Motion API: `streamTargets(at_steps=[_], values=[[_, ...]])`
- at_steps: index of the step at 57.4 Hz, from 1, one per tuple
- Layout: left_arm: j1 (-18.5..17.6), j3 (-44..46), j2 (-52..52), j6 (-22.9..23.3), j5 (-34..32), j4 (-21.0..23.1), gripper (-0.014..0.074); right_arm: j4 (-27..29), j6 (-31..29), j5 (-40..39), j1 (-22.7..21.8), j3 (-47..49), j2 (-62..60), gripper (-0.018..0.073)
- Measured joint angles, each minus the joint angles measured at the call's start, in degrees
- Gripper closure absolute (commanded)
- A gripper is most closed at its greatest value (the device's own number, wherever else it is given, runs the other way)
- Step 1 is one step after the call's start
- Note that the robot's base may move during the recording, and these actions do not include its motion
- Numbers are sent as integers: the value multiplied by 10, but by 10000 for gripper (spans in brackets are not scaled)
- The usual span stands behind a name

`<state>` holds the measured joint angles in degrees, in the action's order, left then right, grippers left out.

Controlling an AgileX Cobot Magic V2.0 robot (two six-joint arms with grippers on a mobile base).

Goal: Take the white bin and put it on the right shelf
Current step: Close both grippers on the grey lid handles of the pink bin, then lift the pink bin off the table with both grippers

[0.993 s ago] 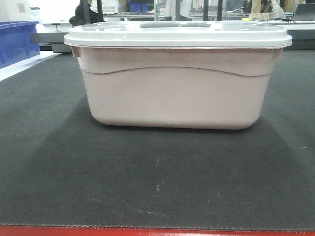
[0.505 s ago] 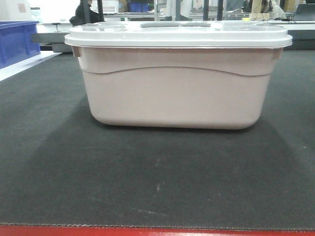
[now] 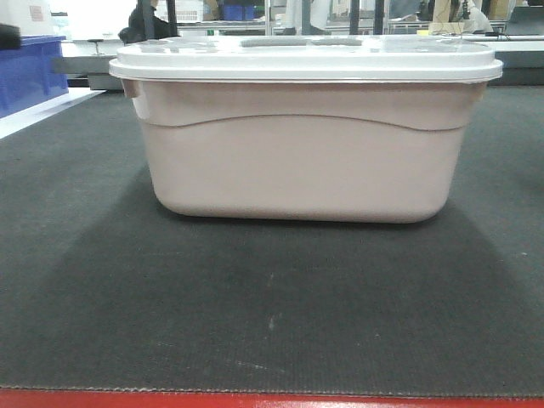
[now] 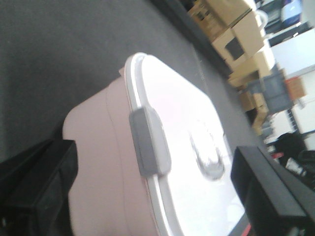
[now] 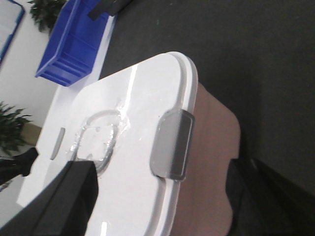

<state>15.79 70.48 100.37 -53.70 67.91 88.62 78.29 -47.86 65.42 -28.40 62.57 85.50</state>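
Note:
The white bin (image 3: 302, 144), a pale pinkish tub with a flat white lid, stands on the dark mat (image 3: 272, 297) in the middle of the front view. In the left wrist view my left gripper (image 4: 155, 194) is open. Its dark fingers (image 4: 39, 182) stand wide on either side of one end of the bin (image 4: 103, 162), near the grey latch (image 4: 147, 142). My right gripper (image 5: 157, 201) is open too, with its fingers (image 5: 59, 201) spread across the other end of the bin (image 5: 211, 162), by its grey latch (image 5: 172, 142). The right shelf is out of view.
A blue crate (image 3: 30, 72) sits at the far left on a white surface, also seen as the blue crate (image 5: 78, 44) beyond the bin. Cardboard boxes (image 4: 236, 34) are stacked past the mat. A red table edge (image 3: 272, 399) runs along the front. A person (image 3: 149, 21) is in the background.
A dark part has come into the front view at its upper left edge. The bin stays where it was on the mat.

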Motion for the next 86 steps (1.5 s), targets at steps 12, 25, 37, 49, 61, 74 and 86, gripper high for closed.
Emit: streamTargets(at_steps=[12, 25, 37, 49, 61, 74, 86], values=[[-41, 1, 69, -13, -5, 52, 63, 104, -73, 17, 26, 4, 88, -64], [-94, 1, 98, -23, -8, 102, 63, 131, -97, 15, 67, 4, 148, -64], [-124, 2, 98, -28, -8, 117, 63, 144, -107, 13, 105, 4, 178, -64], [-149, 2, 98, -28, -8, 118, 63, 161, -119, 13, 130, 4, 180, -64], [-166, 2, 98, -28, -21, 118, 77, 163, -120, 11, 133, 4, 180, 6], [-166, 2, 98, -29, -33, 118, 288, 163, -120, -3, 134, 4, 182, 357], [-165, 2, 98, -31, -49, 123, 631, 175, -118, -8, 133, 4, 184, 486]])
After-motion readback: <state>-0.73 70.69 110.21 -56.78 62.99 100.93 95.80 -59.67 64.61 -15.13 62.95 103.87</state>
